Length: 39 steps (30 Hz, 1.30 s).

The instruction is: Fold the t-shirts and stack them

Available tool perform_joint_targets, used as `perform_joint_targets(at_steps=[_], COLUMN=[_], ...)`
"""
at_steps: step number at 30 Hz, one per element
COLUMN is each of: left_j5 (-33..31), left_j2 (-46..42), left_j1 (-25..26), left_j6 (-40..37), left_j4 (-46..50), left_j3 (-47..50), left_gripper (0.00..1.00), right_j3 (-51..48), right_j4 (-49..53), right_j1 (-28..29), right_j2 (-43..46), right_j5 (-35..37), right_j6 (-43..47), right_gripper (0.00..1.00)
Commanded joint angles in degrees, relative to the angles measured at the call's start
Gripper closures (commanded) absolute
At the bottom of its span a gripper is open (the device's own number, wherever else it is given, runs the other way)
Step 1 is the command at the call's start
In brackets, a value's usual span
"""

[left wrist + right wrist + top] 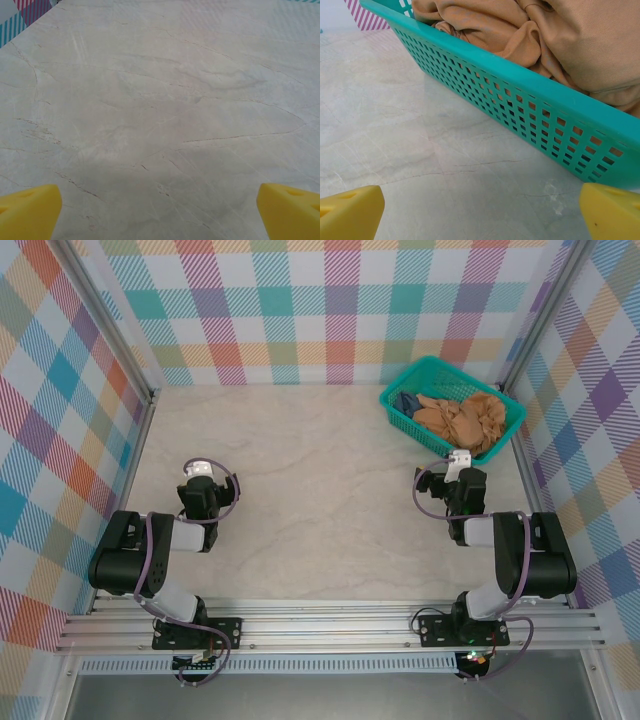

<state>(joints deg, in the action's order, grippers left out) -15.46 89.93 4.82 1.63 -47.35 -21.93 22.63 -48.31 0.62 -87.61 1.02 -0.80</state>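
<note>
Crumpled tan-brown t-shirts (463, 416) lie heaped in a teal mesh basket (400, 405) at the back right of the table, with a dark blue patch at the heap's left end. In the right wrist view the t-shirts (560, 35) bulge above the basket wall (530, 115). My right gripper (459, 462) hangs just in front of the basket, open, its yellow fingertips (350, 212) wide apart over bare table. At the left side of the table my left gripper (198, 472) is open too, its yellow fingertips (27, 210) spread above the marble surface.
The marble-patterned tabletop (320, 490) is walled by plaid panels on the left, back and right. The basket stands tight against the right wall. Both arm bases sit on a metal rail (330, 625) at the near edge.
</note>
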Motion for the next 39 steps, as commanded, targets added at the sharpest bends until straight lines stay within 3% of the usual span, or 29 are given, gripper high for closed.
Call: perform_joint_targets(at_steps=[1, 4, 7, 10, 12, 13, 14, 15, 16, 17, 18, 21, 24, 27, 32, 37, 39], left_j5=[0.2, -2.3, -10.1, -10.2, -10.1, -13.6, -18.7, -21.4, -22.0, -19.6, -12.3, 1.1, 11.0, 17.9, 22.9, 23.4, 23.0], left_j2=[-0.5, -6.2, -17.5, -27.8, -31.2, -31.4, -30.6, -28.8, -26.1, -22.3, -18.5, -7.6, -1.4, 2.3, 6.2, 6.9, 7.0], left_j1=[0.5, 1.3, 5.8, 8.6, 9.1, 9.2, 8.9, 8.2, 7.2, 6.0, 4.3, 4.5, 6.8, 9.9, 15.5, 19.5, 20.4], left_j6=[-0.9, -0.9, -3.3, -6.1, -5.7, -1.0, 11.4, 24.3, 31.7, 36.5, 36.3, 36.0, 35.4, 35.1, 33.5, 33.2, 33.2], left_j4=[-1.8, 0.9, 5.3, 10.4, 15.3, 21.4, 35.4, 55.9, 68.9, 75.6, 78.1, 84.0, 84.2, 84.2, 85.8, 86.2, 86.8], left_j3=[-0.6, 0.4, 1.6, -1.9, -8.4, -13.3, -21.5, -31.1, -38.9, -45.2, -50.4, -63.9, -70.7, -74.8, -78.7, -78.6, -78.5], left_gripper=[0.0, 0.0, 0.0, 0.0, 0.0, 0.0, 0.0, 0.0, 0.0, 0.0, 0.0, 0.0, 0.0, 0.05, 0.16, 0.17, 0.18], right_j3=[0.5, -0.3, -0.6, 8.8, 22.2, 28.0, 32.7, 35.3, 37.1, 40.0, 44.5, 58.8, 68.0, 77.7, 90.0, 95.2, 95.6], right_j4=[-0.1, 3.1, 10.6, 28.8, 48.9, 57.8, 65.7, 67.7, 67.3, 68.3, 71.8, 82.6, 87.9, 95.0, 102.7, 105.0, 105.0], right_j1=[0.1, 0.4, 4.3, 6.3, 5.7, 5.5, 5.4, 3.7, 1.4, -0.6, -2.0, -5.0, -7.6, -10.7, -11.9, -11.9, -11.8], right_j2=[-0.3, 5.7, 19.2, 30.9, 31.3, 30.3, 28.9, 27.3, 25.9, 23.6, 20.1, 7.3, -2.9, -13.3, -25.7, -32.6, -34.3], right_j5=[-0.2, 1.7, 11.2, 16.4, 19.2, 19.1, 22.0, 21.5, 16.1, 12.5, 11.8, 6.9, 1.6, -4.1, -7.4, -10.3, -12.0], right_j6=[-0.2, -0.2, 1.0, -1.4, -11.5, -15.8, -23.3, -27.7, -27.7, -29.0, -31.1, -32.0, -32.9, -34.6, -32.7, -33.3, -34.4], right_gripper=[0.0, 0.0, 0.0, 0.0, 0.0, 0.0, 0.0, 0.0, 0.0, 0.03, 0.11, 0.26, 0.27, 0.35, 0.37, 0.4, 0.45])
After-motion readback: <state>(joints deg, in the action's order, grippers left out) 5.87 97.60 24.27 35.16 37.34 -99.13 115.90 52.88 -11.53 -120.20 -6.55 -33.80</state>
